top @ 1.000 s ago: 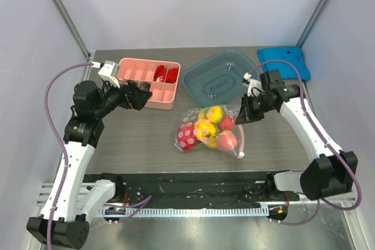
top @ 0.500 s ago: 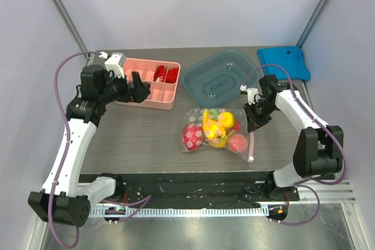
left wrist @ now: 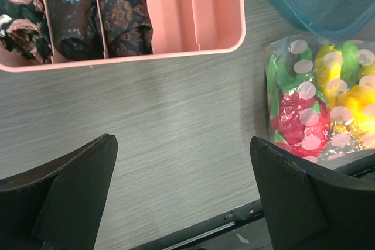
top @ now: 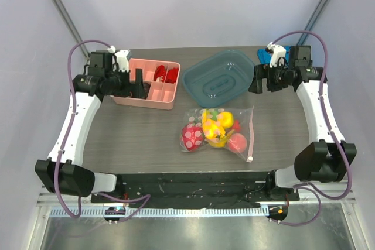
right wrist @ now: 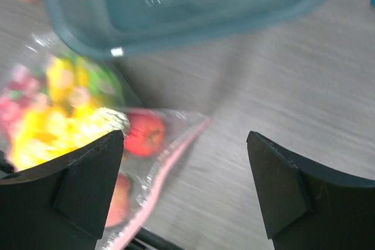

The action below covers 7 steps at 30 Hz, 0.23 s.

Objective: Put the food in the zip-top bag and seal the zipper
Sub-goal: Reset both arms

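Tabletop [top: 135,133] below left end effector [left wrist: 181,144], right end effector [right wrist: 186,140], both splayed, empty.

Top view: bright, even, diffuse light from above. Shadows on the grey wood-grain table [top: 146,127] are soft and faint. Sharp edge to edge. There are small white glints on the teal plastic tray [top: 220,77].

Left wrist view: in focus. The crinkles of the clear pink-dotted zip-top bag [left wrist: 316,98] sparkle. The black fingers [left wrist: 76,197] of the left gripper [left wrist: 181,141] are dark, with little surface detail.

Right wrist view: blurred except for the gripper's fingers. Bag and toy food [right wrist: 143,136] are smeared, and white streak reflections cross the tray.
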{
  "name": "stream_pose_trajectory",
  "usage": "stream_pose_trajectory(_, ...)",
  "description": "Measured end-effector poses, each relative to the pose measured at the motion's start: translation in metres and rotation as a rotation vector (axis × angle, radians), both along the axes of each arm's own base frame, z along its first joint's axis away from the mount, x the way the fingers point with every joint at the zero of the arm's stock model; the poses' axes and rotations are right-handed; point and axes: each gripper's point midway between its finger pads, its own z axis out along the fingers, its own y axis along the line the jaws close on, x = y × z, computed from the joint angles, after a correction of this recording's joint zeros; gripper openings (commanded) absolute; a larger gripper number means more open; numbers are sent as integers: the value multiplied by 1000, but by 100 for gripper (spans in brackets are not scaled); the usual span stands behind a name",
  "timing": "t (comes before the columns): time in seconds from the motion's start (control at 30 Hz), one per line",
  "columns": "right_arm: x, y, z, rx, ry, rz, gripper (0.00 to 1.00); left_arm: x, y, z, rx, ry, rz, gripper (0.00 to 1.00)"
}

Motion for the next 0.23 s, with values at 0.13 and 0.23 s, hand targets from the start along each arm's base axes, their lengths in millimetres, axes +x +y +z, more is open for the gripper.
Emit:
stream_pose_trajectory(0.13, 4, 15, 30, 104, -83, -11, 98, 9, 0, -2, 22, 15, -18, 100)
stream_pose_trajectory(0.23, 6, 22, 37, 150, -97, -10, 100, 13, 0, -12, 31, 51, -23, 100)
